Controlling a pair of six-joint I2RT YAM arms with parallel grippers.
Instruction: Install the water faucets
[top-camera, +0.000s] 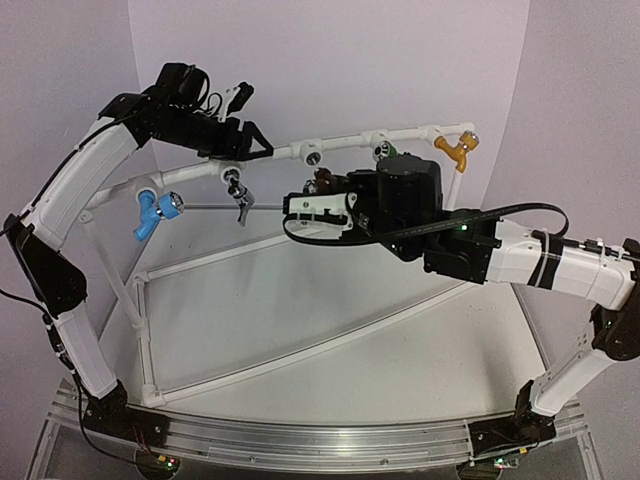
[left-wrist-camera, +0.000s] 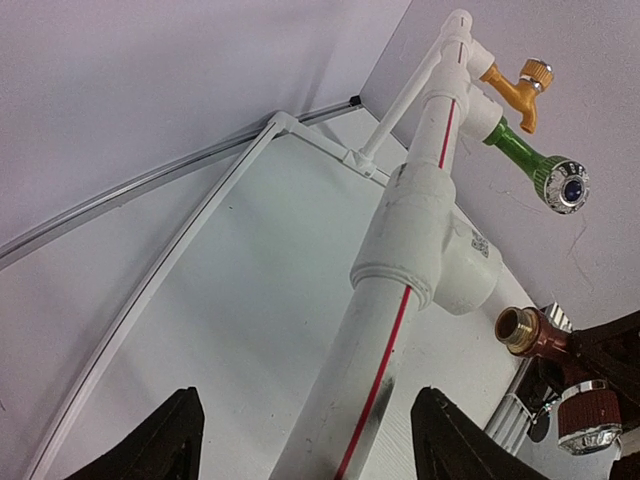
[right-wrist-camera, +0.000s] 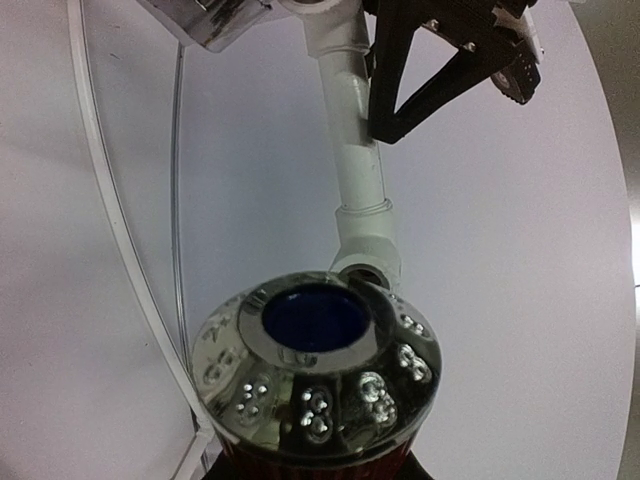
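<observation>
Pinches the dark brown faucet (left-wrist-camera: 545, 340) in the right claw (top-camera: 318, 195), pressed together on its body. Holds it in the air just near of the white pipe frame's (left-wrist-camera: 400, 300) far rail, brass thread close to an open tee socket (left-wrist-camera: 470, 285) but apart from it. Straddles that rail with the left claw (left-wrist-camera: 305, 440), fingers spread, left of the socket. Mounted along the frame: blue faucet (top-camera: 150, 212), chrome faucet (top-camera: 238, 190), green faucet (left-wrist-camera: 535, 165), orange faucet (left-wrist-camera: 520, 90).

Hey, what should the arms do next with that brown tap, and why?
Probably close the left claw on the white plastic pipe to steady it. Its fingers stand either side of the pipe, apart from it, while the right claw holds the dark brown faucet, brass thread just short of the open socket of the white tee fitting.
</observation>
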